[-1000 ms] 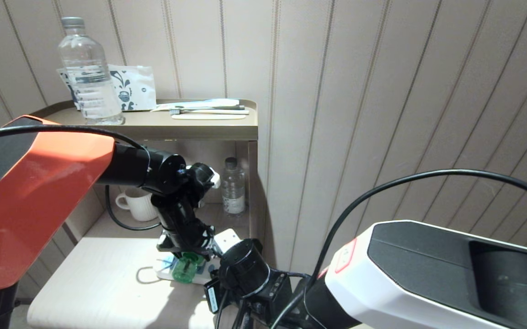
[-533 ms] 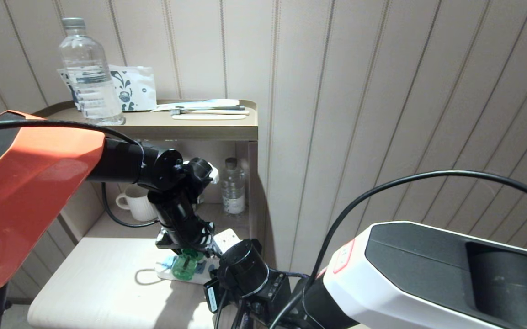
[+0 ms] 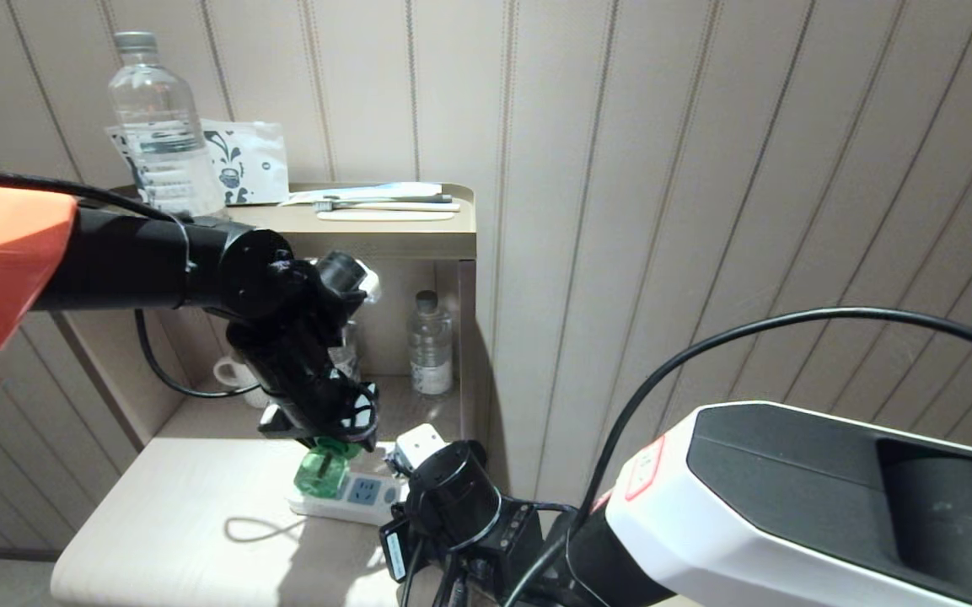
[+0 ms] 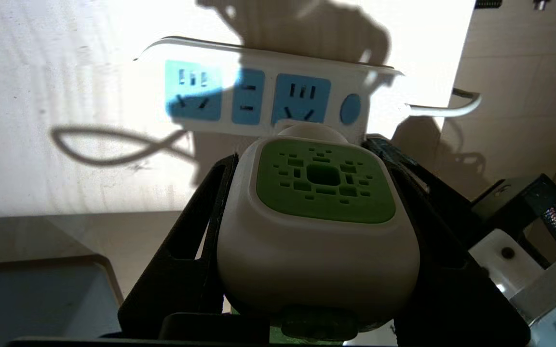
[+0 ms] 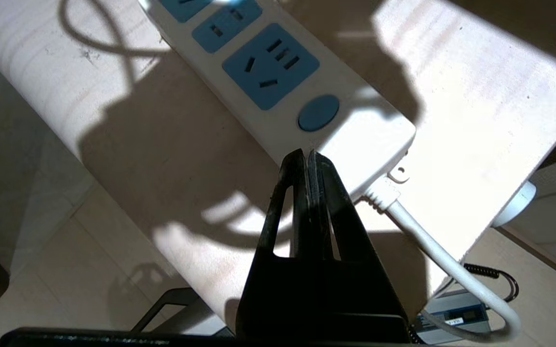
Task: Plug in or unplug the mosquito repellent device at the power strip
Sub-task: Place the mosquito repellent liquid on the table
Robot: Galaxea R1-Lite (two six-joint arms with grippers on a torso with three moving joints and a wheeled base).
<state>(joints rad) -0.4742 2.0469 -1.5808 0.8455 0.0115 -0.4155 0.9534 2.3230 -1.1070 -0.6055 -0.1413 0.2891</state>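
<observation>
Jaws of the left gripper (image 4: 323,202) clamp the device (image 4: 318,217) from both sides, one black finger (image 4: 200,241) pressed to each flank of its white head, the green vented face showing between them. In the head view the left gripper (image 3: 323,438) points down over the left end of the strip (image 3: 351,497), and the device (image 3: 321,472) hangs under it, its green bottle just above that end; I cannot tell whether it touches a socket. From the left wrist, the strip (image 4: 263,91) lies on the pale worktop (image 4: 65,159) beyond the device, three blue socket faces and a round blue button showing. Further right, the right gripper (image 5: 306,156) has its jaws pressed together, holding nothing, tips at the cord end of the strip (image 5: 355,140) near the button. The white cord (image 5: 441,265) runs off the worktop edge.
</observation>
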